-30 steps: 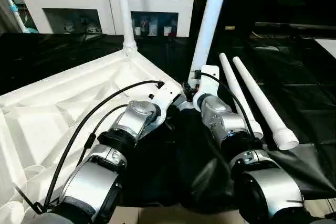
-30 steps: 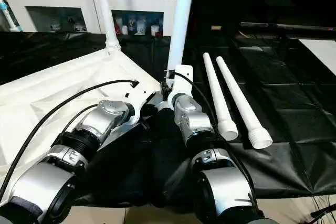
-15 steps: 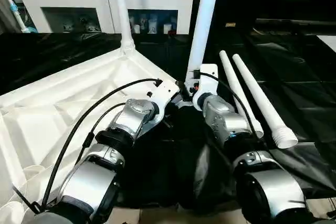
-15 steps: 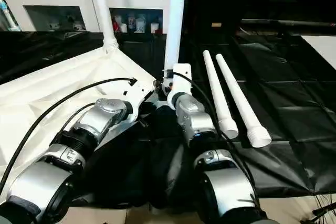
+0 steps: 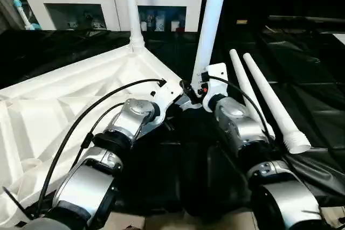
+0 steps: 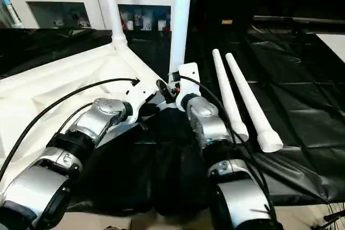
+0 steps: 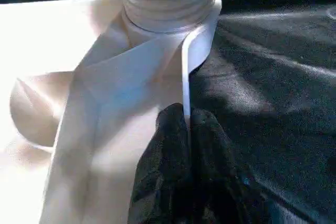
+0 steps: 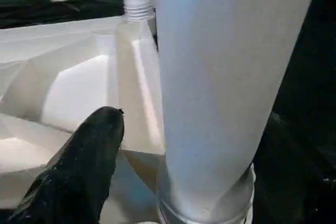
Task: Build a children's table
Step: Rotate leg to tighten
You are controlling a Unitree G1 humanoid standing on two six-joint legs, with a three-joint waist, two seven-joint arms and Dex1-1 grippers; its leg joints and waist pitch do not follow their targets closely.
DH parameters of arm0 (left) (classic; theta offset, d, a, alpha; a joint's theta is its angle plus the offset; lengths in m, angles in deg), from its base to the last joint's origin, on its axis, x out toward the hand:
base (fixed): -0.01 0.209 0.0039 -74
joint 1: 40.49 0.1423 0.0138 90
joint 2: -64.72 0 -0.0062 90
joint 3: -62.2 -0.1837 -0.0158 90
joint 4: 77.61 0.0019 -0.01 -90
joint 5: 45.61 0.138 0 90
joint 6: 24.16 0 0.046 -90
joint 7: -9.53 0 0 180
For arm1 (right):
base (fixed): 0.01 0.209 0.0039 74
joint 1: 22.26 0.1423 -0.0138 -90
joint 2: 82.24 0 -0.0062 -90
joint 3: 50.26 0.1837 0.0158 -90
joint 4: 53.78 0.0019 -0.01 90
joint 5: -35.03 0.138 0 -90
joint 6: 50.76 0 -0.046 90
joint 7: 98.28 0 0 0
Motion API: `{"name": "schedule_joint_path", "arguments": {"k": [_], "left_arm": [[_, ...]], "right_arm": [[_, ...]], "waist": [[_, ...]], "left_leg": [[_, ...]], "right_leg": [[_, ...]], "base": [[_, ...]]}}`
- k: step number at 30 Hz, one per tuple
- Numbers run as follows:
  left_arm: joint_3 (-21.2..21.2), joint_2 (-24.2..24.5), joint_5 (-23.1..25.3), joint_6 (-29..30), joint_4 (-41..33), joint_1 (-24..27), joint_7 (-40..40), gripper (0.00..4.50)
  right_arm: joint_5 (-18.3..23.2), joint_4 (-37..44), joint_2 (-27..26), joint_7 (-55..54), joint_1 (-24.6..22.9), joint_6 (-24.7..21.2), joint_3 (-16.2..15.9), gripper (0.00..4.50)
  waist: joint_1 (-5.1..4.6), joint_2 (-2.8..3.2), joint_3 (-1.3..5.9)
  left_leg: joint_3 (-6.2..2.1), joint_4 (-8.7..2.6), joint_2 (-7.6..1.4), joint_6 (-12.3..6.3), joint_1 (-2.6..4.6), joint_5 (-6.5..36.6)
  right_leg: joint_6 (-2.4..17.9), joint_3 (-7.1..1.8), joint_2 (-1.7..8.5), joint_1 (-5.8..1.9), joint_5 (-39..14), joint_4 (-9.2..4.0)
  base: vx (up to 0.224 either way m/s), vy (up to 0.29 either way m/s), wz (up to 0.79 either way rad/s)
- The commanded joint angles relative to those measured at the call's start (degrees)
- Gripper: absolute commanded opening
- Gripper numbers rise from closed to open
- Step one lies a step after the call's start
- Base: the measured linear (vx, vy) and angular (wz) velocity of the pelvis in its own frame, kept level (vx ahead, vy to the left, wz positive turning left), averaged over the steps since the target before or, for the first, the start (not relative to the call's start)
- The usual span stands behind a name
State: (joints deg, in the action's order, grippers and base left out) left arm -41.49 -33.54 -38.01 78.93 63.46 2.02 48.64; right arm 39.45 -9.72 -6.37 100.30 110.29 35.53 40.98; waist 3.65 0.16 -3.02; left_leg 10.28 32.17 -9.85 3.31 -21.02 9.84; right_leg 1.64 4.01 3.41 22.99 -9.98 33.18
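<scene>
— On the black-draped counter, what lies furthest left?

— The children's table top, upside down, white plastic, its ribbed underside facing up. It fills the left half of the head views. One tapered white leg stands upright in the far corner socket, with a threaded collar at its base.

— And the left end effector?

— It sits at the near right corner of the top. In its wrist view the two black fingers are clenched on the thin white edge wall of the top, one finger on each side, just below the ribbed base of a leg.

— What is at that corner?

— A second leg, standing nearly upright in the corner socket, wide at the bottom and rising out of the picture. The right end effector is right at its base. One black finger shows beside the leg in the right wrist view, apart from it; the other finger is hidden, but that end effector is released, not grasping.

— Further right?

— Two loose legs lie side by side on the cloth, just beside each other, wide ends toward the robot.

— Any containers?

— A white cabinet behind the counter, small items behind its glass doors, too small to tell.
</scene>
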Motion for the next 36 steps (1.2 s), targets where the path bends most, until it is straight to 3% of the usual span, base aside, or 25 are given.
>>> {"name": "schedule_joint_path", "arguments": {"k": [1, 5, 7, 9, 10, 15, 18, 23, 29, 36], "left_arm": [[-2.0, 1.1, 0.7, -1.7, -0.1, 2.5, 3.2, 0.00], [-2.6, 2.4, 0.9, -3.0, -1.5, 3.6, 5.5, 0.00], [-3.9, 5.1, 0.4, -5.4, -5.6, 6.4, 11.1, 0.00], [-4.3, 6.0, -0.2, -7.0, -7.3, 7.6, 13.6, 0.00], [-4.7, 6.9, -1.0, -8.5, -9.1, 8.8, 16.3, 0.00], [-5.7, 10.2, -3.2, -10.4, -15.9, 12.5, 22.3, 0.00], [-5.2, 11.7, -5.1, -10.4, -18.7, 14.0, 25.4, 0.00], [-4.4, 12.6, -6.5, -10.3, -20.6, 15.0, 27.9, 0.00], [-4.0, 12.6, -6.4, -10.6, -20.1, 14.9, 28.1, 0.00], [-4.2, 12.5, -6.0, -10.6, -19.9, 14.6, 27.8, 0.00]], "right_arm": [[0.7, 3.1, 1.2, 3.8, -1.1, -1.0, -1.0, 3.73], [1.5, 6.2, 2.8, 9.3, -2.9, -2.1, -2.4, 3.73], [3.5, 12.2, 6.4, 19.8, -6.6, -3.9, -5.2, 3.73], [4.2, 13.5, 7.4, 22.1, -7.4, -4.4, -5.6, 3.73], [4.6, 14.0, 8.1, 23.4, -7.8, -4.7, -5.6, 3.73], [4.3, 16.6, 11.8, 28.6, -9.8, -4.5, -7.1, 3.73], [4.4, 19.0, 14.3, 32.9, -11.8, -4.0, -8.6, 3.73], [3.9, 23.2, 17.3, 38.4, -14.9, -4.4, -10.9, 3.73], [2.9, 23.8, 18.9, 40.1, -16.6, -3.4, -12.6, 3.73], [2.4, 23.6, 19.1, 39.6, -16.7, -2.9, -12.8, 3.73]], "waist": [[0.44, -0.11, 3.82], [0.58, -0.16, 3.80], [0.86, -0.33, 3.72], [0.90, -0.21, 3.82], [0.96, -0.28, 3.83], [1.71, 0.28, 3.84], [2.16, 0.24, 3.82], [2.39, 0.00, 3.72], [2.42, 0.01, 3.64], [2.44, 0.18, 3.90]], "left_leg": [[-1.06, -2.99, -3.56, -6.59, 0.55, 7.7], [-1.16, -3.06, -3.75, -6.00, 0.55, 8.3], [-1.21, -3.01, -3.76, -6.58, 0.50, 8.3], [-1.08, -2.95, -3.85, -6.71, 0.60, 8.4], [-1.15, -2.94, -3.74, -6.48, 0.30, 8.0], [-0.94, -2.90, -4.13, -5.01, 0.95, 8.6], [-0.94, -2.94, -4.07, -4.57, 0.83, 8.8], [-0.90, -2.79, -3.78, -4.53, 0.51, 9.5], [-1.01, -2.76, -3.73, -3.68, 0.69, 11.1], [-1.00, -2.53, -3.63, -4.00, 0.58, 9.8]], "right_leg": [[14.8, -3.08, 5.75, -3.62, -2.7, -2.78], [14.1, -3.12, 5.74, -3.69, -4.3, -2.79], [13.8, -3.05, 5.68, -3.92, -4.0, -2.83], [13.5, -3.13, 5.64, -3.62, -4.4, -2.80], [13.7, -3.12, 5.79, -3.83, -4.5, -2.71], [13.8, -3.19, 5.56, -3.11, -6.0, -2.66], [13.2, -3.13, 5.41, -3.25, -5.4, -2.46], [12.2, -3.13, 5.45, -3.36, -8.3, -2.75], [11.1, -3.17, 5.41, -2.96, -13.0, -3.14], [11.9, -3.13, 5.28, -3.16, -9.1, -2.71]], "base": [[0.000, 0.000, 0.00], [0.000, 0.000, 0.00], [0.000, 0.000, 0.00], [0.000, 0.000, 0.00], [0.000, 0.000, 0.00], [0.000, 0.000, 0.00], [0.000, 0.000, 0.00], [0.000, 0.000, 0.00], [0.000, 0.000, 0.00], [0.000, 0.000, 0.00]]}}
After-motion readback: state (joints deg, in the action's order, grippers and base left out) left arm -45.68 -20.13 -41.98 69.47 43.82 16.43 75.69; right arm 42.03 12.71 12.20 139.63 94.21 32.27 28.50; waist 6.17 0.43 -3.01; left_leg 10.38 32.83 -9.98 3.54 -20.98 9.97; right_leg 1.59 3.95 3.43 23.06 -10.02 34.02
